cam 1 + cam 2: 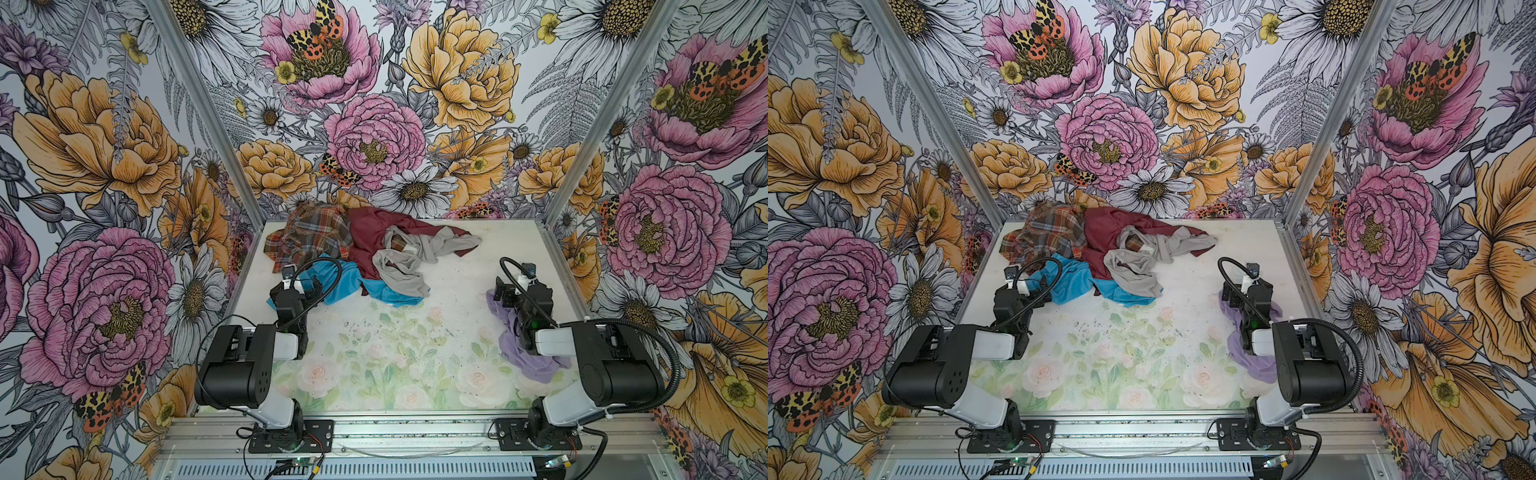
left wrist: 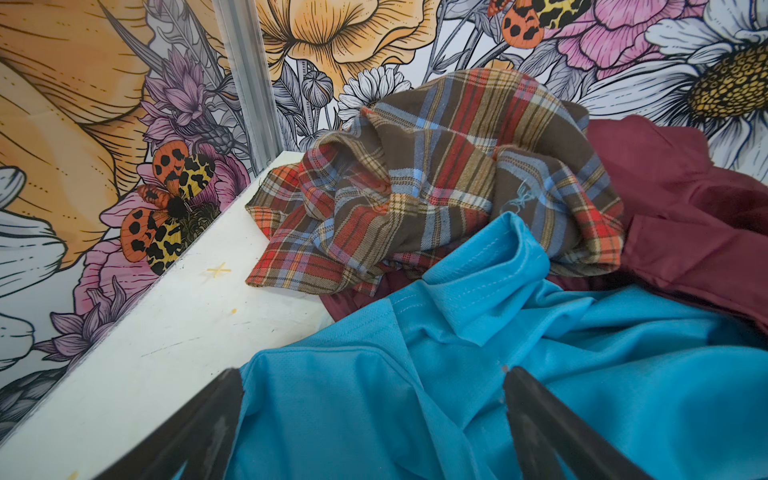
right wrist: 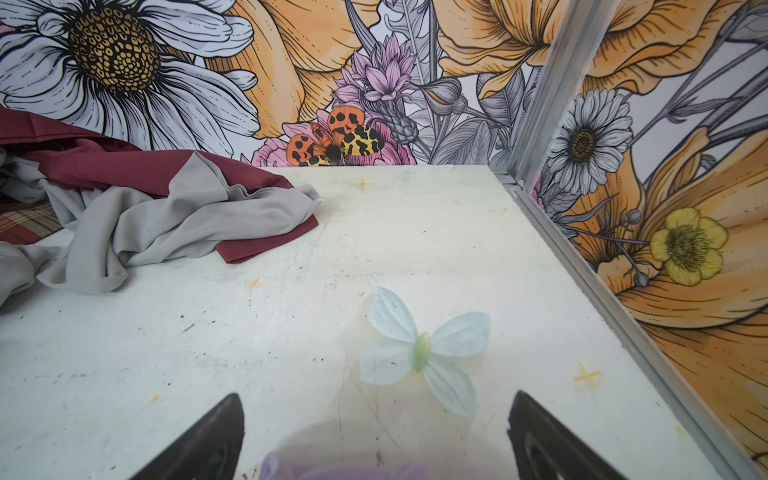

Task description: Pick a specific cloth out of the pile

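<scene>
Left gripper [image 2: 374, 374] and right gripper [image 3: 374, 399] are wide open, empty. The cloth [image 1: 509, 345] lies at 4 o'clock, the pile [image 1: 374, 241] at 11 — left hangs over the blue cloth [image 2: 623, 374], might grab it

**Bright, even light; soft shadows, blurred near edges**

Both top views are bright and evenly lit from above. Shadows on the white table [image 1: 457, 270] are faint and soft-edged. The wide lens splays the aluminium post [image 1: 204, 104] outward toward the upper corner. In the wrist views, the left gripper [image 2: 374, 372] and right gripper [image 3: 376, 394] are blurred dark wedges along the lower edge. The lilac cloth [image 3: 332, 467] at bottom centre is an out-of-focus smear.
</scene>
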You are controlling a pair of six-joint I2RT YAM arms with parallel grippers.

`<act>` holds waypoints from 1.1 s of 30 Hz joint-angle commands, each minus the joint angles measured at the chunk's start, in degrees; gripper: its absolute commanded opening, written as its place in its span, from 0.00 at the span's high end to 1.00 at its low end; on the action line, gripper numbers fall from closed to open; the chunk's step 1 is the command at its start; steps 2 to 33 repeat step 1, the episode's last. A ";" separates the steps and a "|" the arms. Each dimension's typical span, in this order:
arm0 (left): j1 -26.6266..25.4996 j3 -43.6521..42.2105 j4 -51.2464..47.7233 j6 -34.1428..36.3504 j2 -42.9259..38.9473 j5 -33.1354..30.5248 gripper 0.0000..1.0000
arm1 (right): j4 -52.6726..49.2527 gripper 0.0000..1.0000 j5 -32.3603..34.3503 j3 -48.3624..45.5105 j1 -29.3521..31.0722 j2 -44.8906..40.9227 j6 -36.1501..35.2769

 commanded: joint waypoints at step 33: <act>-0.30 1.00 1.53 -0.23 -0.07 -0.02 0.01 | 0.84 0.01 -1.53 0.74 -0.20 -0.38 0.62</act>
